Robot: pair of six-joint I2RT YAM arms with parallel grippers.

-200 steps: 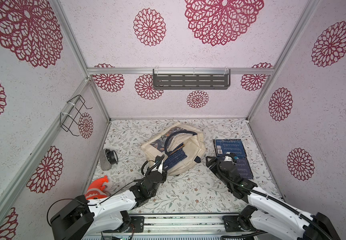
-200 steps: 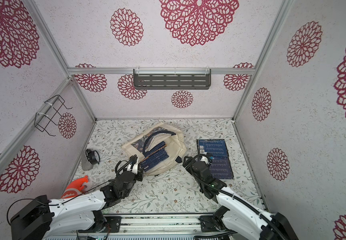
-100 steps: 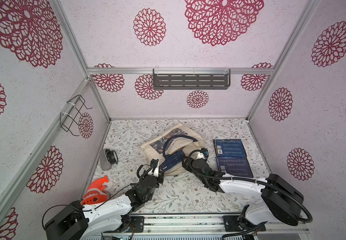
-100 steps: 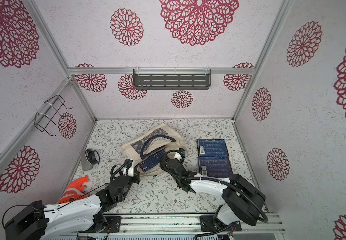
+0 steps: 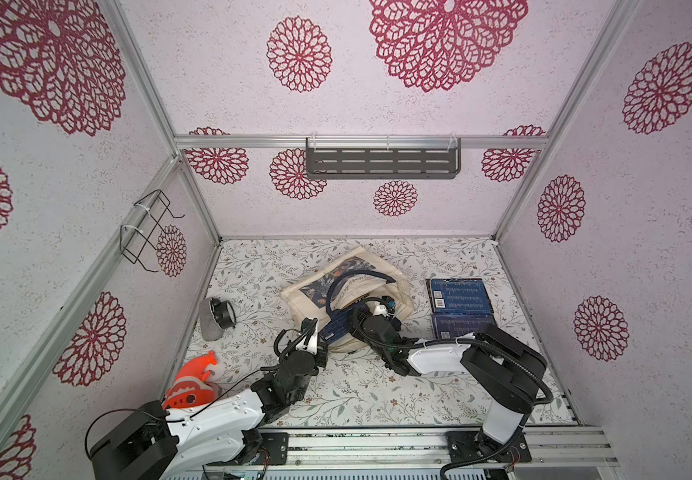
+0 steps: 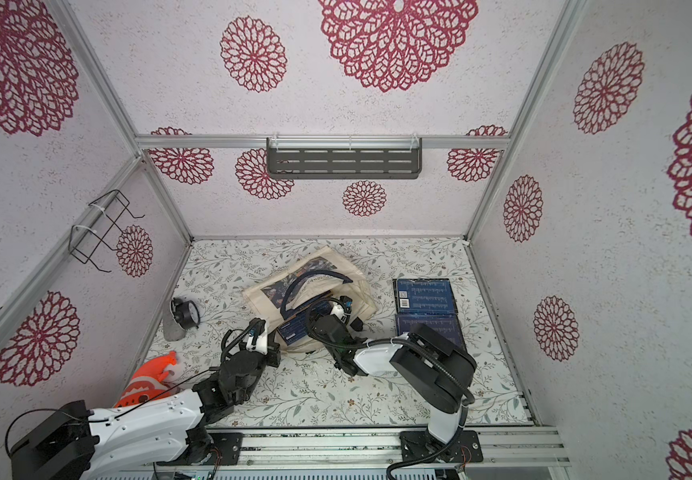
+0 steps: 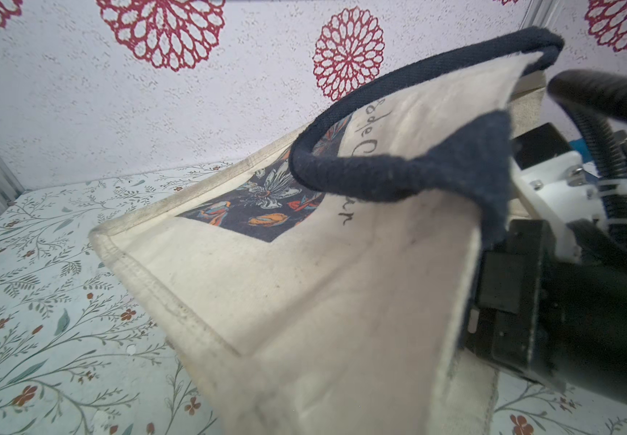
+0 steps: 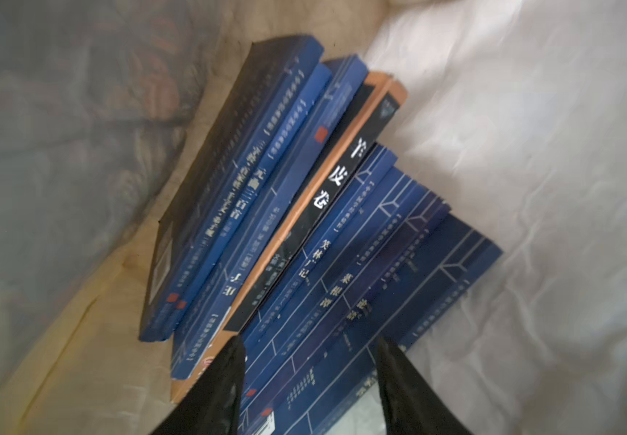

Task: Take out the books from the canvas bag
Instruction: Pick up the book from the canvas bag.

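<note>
Pointing: books [image 8: 304,226] lie stacked inside the canvas bag [image 5: 309,305], long axis running along its mouth.
Look: thin dark-blue spines, one orange-edged.
Right gripper [image 8: 310,342]: jaws apart, straddling the stack's near ends.
Left gripper [image 5: 314,327]: closed on the bag's rim.

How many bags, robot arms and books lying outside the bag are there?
Bag: 1
Arms: 2
Books outside the bag: 2 showing
Total: 5
</note>
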